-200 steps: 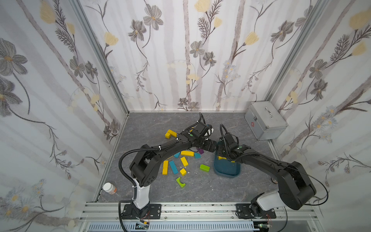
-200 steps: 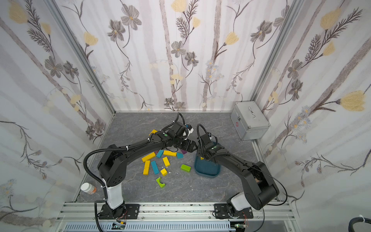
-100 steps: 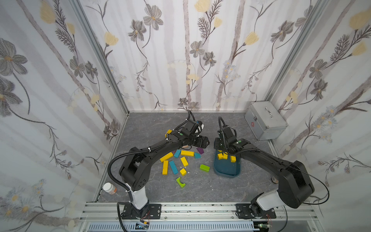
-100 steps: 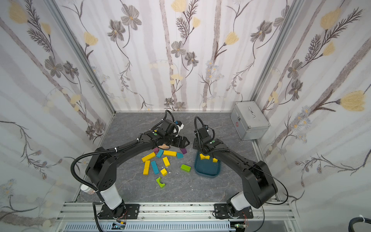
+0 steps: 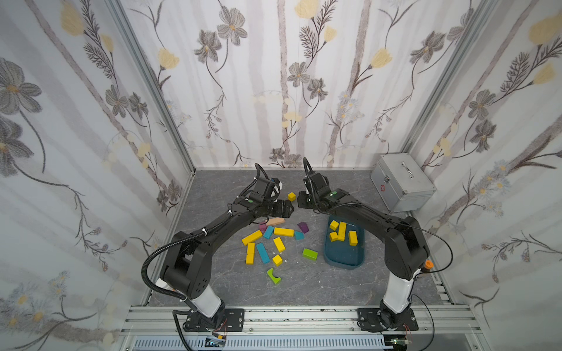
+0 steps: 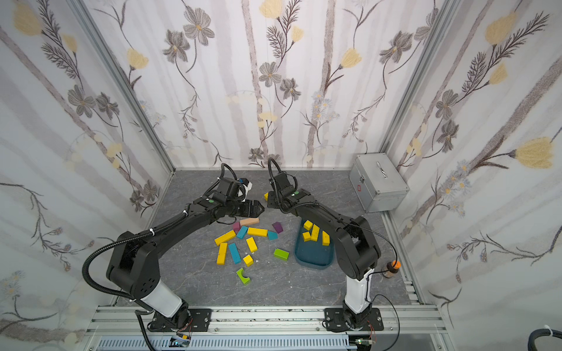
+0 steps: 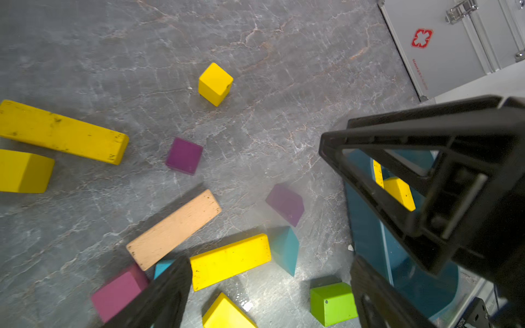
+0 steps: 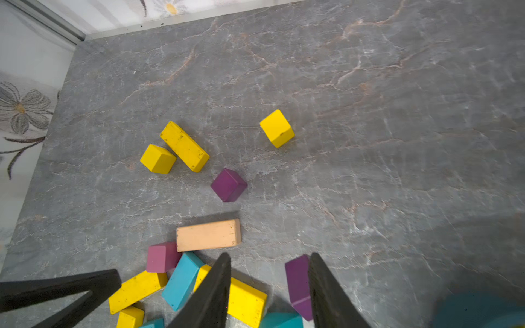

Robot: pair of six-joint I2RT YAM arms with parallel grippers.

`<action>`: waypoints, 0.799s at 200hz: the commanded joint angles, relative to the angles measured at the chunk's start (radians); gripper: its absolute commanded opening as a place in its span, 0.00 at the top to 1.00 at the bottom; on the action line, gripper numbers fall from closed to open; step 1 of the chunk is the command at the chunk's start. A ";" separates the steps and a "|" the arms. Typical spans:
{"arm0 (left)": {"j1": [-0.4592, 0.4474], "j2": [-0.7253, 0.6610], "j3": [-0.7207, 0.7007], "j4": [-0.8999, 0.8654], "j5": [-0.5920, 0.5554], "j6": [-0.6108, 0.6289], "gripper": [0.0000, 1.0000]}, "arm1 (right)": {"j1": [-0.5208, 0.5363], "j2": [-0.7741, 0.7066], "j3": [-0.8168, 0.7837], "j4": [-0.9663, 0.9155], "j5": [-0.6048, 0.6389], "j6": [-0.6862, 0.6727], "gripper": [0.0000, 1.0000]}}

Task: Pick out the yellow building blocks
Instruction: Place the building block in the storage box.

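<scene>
Shifted since a second ago: right gripper off tray toward far middle, left gripper drawn back leftward ahead of it, tips almost meeting. Nearest, on table: five loose yellow blocks, bars at mixed angles. At right, in tray: several more, already sorted. Farther on, left gripper spread wide and empty; right gripper parted narrowly, gripping nothing either. Just far of both tips, between them: lone yellow cube, flat on table, touching nothing. Looks slightly closer to right gripper; being square, asks no special jaw alignment, only a short reach far and down. Far left, hidden under left arm in both top views: yellow bar just beside second cube, long axis slanted, likelier work for left gripper.
</scene>
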 commanded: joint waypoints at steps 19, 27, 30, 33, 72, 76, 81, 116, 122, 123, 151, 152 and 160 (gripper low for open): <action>0.054 0.047 0.031 -0.014 0.065 0.000 0.11 | -0.007 0.146 0.176 -0.032 0.004 -0.030 0.53; 0.064 0.059 0.039 -0.014 0.073 -0.003 0.11 | -0.012 0.178 0.217 -0.042 0.011 -0.036 0.53; 0.067 0.062 0.042 -0.015 0.075 -0.005 0.11 | -0.014 0.191 0.234 -0.047 0.010 -0.037 0.53; 0.069 0.066 0.044 -0.015 0.076 -0.007 0.11 | -0.018 0.202 0.251 -0.050 0.009 -0.038 0.53; 0.092 0.095 0.054 -0.019 0.094 0.008 0.10 | -0.059 0.331 0.423 -0.093 -0.013 -0.054 0.52; 0.094 0.097 0.051 -0.017 0.096 0.009 0.10 | -0.063 0.340 0.433 -0.093 -0.016 -0.056 0.53; 0.095 0.103 0.046 -0.012 0.099 0.010 0.10 | -0.066 0.353 0.445 -0.091 -0.021 -0.059 0.52; 0.101 0.147 0.044 0.007 0.126 0.003 0.09 | -0.078 0.462 0.568 -0.140 -0.055 -0.071 0.52; 0.101 0.152 0.045 0.010 0.126 0.004 0.09 | -0.079 0.472 0.575 -0.139 -0.052 -0.069 0.52; 0.101 0.153 0.046 0.009 0.126 0.003 0.09 | -0.078 0.473 0.576 -0.138 -0.053 -0.069 0.52; 0.104 0.171 0.046 0.012 0.117 0.002 0.09 | -0.079 0.502 0.588 -0.107 -0.059 -0.078 0.51; 0.104 0.171 0.046 0.011 0.117 0.002 0.09 | -0.079 0.503 0.589 -0.107 -0.059 -0.078 0.51; 0.105 0.173 0.047 0.010 0.117 0.001 0.09 | -0.079 0.512 0.598 -0.103 -0.056 -0.082 0.51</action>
